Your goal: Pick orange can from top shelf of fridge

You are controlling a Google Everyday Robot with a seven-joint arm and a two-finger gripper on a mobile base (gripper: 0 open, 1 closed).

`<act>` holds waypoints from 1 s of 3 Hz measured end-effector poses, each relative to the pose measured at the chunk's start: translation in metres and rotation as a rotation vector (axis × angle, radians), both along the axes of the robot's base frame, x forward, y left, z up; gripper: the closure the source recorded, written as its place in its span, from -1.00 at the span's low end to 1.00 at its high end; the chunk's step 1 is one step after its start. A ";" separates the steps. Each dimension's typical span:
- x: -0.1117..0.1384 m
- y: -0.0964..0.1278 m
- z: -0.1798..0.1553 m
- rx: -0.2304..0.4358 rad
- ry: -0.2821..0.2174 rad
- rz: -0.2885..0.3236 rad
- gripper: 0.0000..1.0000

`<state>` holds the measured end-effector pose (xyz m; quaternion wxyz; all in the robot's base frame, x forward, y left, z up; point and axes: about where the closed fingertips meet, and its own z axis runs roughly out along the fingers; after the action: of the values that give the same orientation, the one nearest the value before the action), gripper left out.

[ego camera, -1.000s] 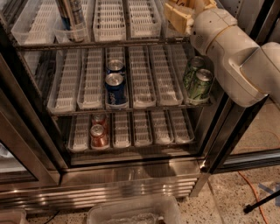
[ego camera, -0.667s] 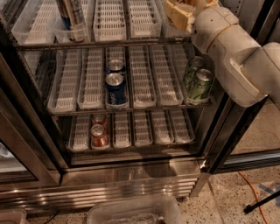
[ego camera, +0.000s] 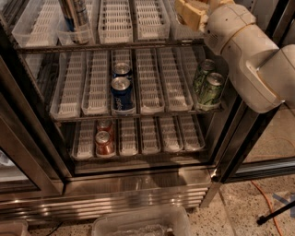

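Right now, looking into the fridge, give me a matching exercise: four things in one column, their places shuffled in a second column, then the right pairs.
Things:
1. tall slim can
2. blue cans
3. green cans
4. gripper

Places:
A. middle shelf, right end
B. top shelf, right end, at the picture's upper edge
C. top shelf, left side
D. middle shelf, left of centre, one behind the other

Pairs: 1-C, 2-D, 3-A, 4-B.
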<state>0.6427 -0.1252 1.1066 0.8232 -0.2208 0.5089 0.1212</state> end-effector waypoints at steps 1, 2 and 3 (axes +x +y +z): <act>-0.006 -0.002 0.007 -0.002 -0.037 0.000 1.00; -0.013 -0.001 0.017 -0.010 -0.075 0.006 1.00; -0.023 0.000 0.023 -0.021 -0.103 0.011 1.00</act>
<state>0.6193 -0.1251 1.1301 0.8452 -0.2381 0.4659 0.1090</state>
